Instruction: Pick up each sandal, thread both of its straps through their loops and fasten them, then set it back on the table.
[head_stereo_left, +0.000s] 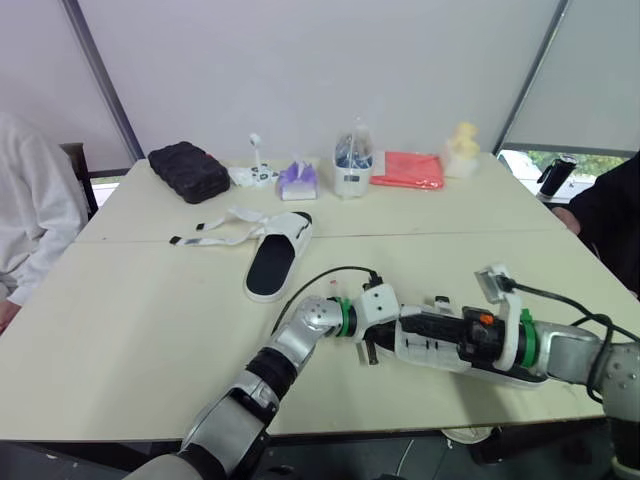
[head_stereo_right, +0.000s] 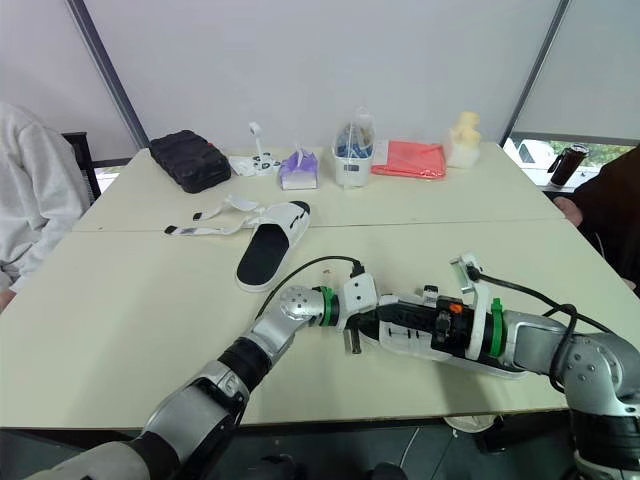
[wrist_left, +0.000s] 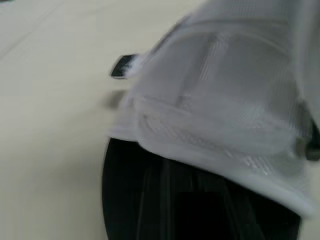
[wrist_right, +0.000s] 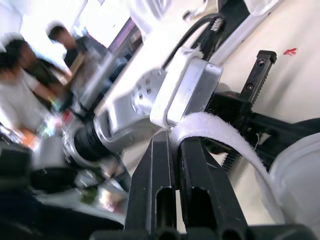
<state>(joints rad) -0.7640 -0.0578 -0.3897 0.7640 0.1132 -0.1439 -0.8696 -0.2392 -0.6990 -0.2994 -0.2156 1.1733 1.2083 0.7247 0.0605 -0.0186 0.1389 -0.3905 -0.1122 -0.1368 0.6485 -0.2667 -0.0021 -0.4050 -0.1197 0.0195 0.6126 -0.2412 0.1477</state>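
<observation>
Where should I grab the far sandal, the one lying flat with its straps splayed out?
Take the far sandal by its bare heel end, pinching the sole across its side edges and coming from the robot's side. That end points toward the robot with nothing over it. The loose straps trail from the toe end toward the robot's left, so they should stay free for threading.

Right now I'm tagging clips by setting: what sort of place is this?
Probably a meeting room or lab: a wide pale table, drawn blinds over the windows, and a person in white and a person in black at its sides.
</observation>
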